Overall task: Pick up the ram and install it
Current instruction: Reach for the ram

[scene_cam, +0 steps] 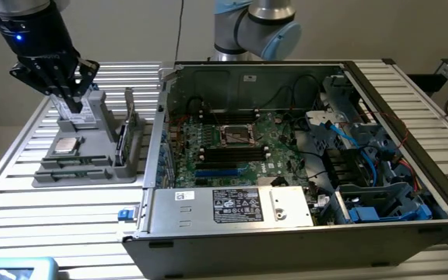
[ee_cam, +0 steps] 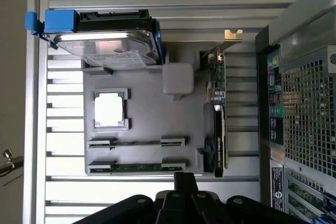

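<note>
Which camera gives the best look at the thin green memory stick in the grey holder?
The wrist view: it looks straight down on the ram, showing its full green length in the grey holder. The exterior view sees that holder from afar at a slant, where the ram is too slim to pick out.

This is looking like a robotics lab set up for computer assembly. A silver-and-pale-blue jointed robot arm (scene_cam: 255, 26) is standing at the far edge of a slatted aluminium-profile surface (scene_cam: 21, 198), and its black gripper (scene_cam: 76, 109) is hanging over a grey moulded plastic fixture tray (scene_cam: 84, 170). The tray is holding loose parts in shaped pockets: a square silver processor chip (ee_cam: 109, 109) and a silver hard drive (ee_cam: 107, 51) in a blue caddy. Beside it, a grey metal desktop computer case (scene_cam: 286, 239) is lying open, showing its green motherboard (scene_cam: 235, 146).
</note>
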Controlling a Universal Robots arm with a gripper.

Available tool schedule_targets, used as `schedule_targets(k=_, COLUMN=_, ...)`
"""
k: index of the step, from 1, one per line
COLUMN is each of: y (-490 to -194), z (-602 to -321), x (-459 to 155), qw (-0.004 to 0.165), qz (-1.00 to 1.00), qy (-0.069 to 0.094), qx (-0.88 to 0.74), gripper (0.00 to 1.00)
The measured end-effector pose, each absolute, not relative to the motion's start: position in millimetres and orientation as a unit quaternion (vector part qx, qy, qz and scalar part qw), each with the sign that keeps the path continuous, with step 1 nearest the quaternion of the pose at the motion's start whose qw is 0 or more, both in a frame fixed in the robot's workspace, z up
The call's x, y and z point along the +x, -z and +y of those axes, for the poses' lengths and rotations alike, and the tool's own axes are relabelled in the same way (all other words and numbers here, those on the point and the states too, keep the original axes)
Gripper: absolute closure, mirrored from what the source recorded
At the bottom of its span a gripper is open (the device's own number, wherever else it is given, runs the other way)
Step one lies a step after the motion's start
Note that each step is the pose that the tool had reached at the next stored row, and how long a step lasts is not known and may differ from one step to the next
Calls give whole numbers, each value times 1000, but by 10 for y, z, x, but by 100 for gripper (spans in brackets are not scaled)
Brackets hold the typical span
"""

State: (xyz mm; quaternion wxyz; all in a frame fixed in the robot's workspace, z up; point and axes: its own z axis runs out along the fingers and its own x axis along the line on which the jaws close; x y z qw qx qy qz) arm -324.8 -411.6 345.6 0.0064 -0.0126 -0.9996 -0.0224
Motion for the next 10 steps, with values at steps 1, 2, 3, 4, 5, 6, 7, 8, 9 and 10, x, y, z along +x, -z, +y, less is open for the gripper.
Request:
schedule_targets(k=1, y=-3455, z=-4116, x=-3273, qw=6, qz=-1000, qy=22, qx=-12, gripper=89)
schedule_targets(k=2, y=-3453, z=-4116, x=-3297, qw=6, qz=-1000, qy=22, qx=-11, gripper=89)
schedule_targets(k=3, y=-3453, z=-4116, x=-3321, qw=7, qz=-1000, qy=22, qx=-10, gripper=89)
schedule_targets(k=4, y=-3451, z=-4116, x=-3342, qw=7, qz=-1000, qy=22, qx=-9, gripper=89)
schedule_targets(k=5, y=-3450, z=-4116, x=-3363, qw=7, qz=-1000, qy=22, qx=-8, gripper=89)
schedule_targets(k=6, y=-3449, z=-4116, x=-3383, qw=7, qz=-1000, qy=21, qx=-6, gripper=89)
schedule_targets(k=7, y=-3448, z=-4116, x=-3403, qw=7, qz=-1000, qy=21, qx=-5, gripper=89)
schedule_targets(k=8, y=-3447, z=-4116, x=-3423, qw=7, qz=-1000, qy=21, qx=-4, gripper=89)
schedule_targets(k=9, y=-3445, z=-4116, x=-3445, qw=7, qz=-1000, qy=21, qx=-3, gripper=89)
schedule_targets(k=10, y=-3444, z=-4116, x=-3466, qw=7, qz=-1000, qy=21, qx=-2, gripper=89)
